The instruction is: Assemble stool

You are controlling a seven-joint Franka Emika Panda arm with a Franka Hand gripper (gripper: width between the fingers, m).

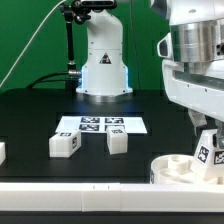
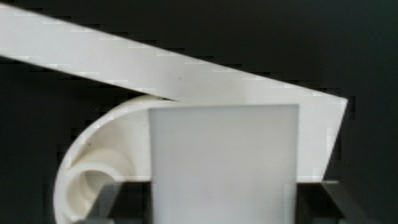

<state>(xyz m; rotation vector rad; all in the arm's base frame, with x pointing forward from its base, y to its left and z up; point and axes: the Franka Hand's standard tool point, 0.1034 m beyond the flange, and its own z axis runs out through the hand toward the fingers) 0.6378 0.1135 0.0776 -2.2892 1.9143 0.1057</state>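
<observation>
We observe a black worktop [image 1: 30,120]. The marker board [image 1: 100,124] lies flat near its middle. On the near side of that board rest two stool legs, set apart from each other: the left leg [image 1: 65,144] and the right leg [image 1: 117,142]. The round seat [image 1: 165,168] sits at the exterior view's near right, just beside the long white border rail [image 1: 80,188] along the near edge. A further white part [image 1: 2,152] is cut off at the left edge; we cannot identify it.

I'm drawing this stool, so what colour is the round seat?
White; the seat shows best in the exterior view.
</observation>
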